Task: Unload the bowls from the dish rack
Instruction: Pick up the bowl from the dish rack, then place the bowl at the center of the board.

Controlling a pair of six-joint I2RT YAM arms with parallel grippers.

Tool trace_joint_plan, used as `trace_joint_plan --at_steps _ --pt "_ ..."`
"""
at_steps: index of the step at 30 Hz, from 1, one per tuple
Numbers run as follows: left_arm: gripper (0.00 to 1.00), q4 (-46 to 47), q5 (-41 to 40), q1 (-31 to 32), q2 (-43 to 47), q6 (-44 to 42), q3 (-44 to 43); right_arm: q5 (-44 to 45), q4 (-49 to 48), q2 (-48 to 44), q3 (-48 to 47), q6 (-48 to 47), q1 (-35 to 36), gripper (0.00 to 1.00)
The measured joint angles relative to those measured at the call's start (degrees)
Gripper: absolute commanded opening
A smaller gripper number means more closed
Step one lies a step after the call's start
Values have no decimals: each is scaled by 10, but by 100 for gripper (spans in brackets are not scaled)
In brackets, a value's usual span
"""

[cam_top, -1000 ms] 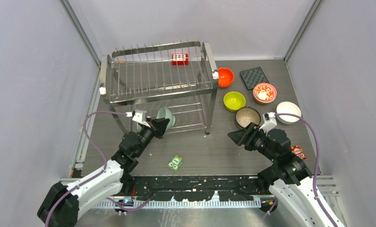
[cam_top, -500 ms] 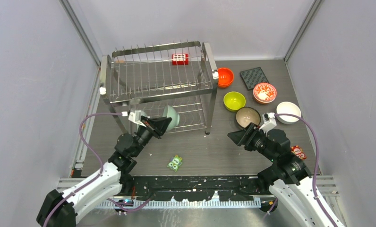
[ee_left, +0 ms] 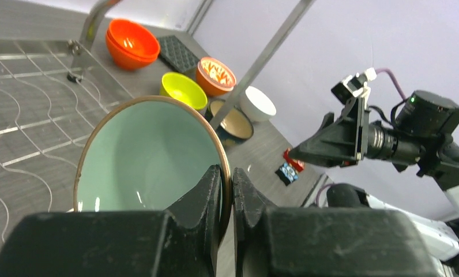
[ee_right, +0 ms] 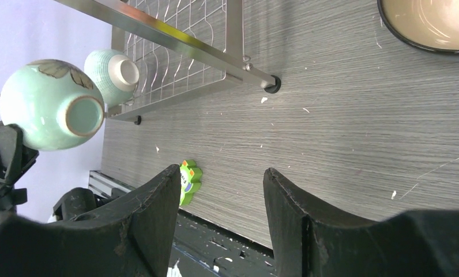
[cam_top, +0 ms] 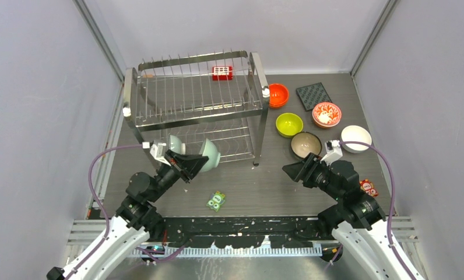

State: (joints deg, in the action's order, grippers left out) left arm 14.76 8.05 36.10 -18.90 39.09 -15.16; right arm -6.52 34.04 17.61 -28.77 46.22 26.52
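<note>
Left jaws pinch a green bowl [cam_top: 211, 153] by its rim, clear of the rack [cam_top: 196, 116]; right jaws stand apart, empty, at its 3 o'clock, likely awaiting handover.

The left gripper [cam_top: 200, 162] pinches a pale green bowl [cam_top: 211, 153] at the near edge of the dish rack [cam_top: 196, 119]. A second pale green bowl [cam_top: 176, 144] sits just left of it. To the right of the rack, the right gripper [cam_top: 289, 170] hangs over the tabletop [cam_top: 259, 186], near a dark bowl [cam_top: 306, 144].
</note>
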Motion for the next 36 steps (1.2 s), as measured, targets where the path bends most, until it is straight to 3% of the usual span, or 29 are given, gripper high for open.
trace_joint_plan --at_steps 8,21,28,36 --pt "0 -156 61 7 -1 6 -60 -7 19 21 -35 -25 0 60" --pt "0 -308 116 63 -55 -56 -162 -49 60 109 -86 -39 0 60" --pt "0 -375 74 190 -100 -112 -183 -54 69 117 -86 -36 0 59" --pt "0 -402 -40 370 -196 -184 -237 -55 73 153 -84 -25 0 58"
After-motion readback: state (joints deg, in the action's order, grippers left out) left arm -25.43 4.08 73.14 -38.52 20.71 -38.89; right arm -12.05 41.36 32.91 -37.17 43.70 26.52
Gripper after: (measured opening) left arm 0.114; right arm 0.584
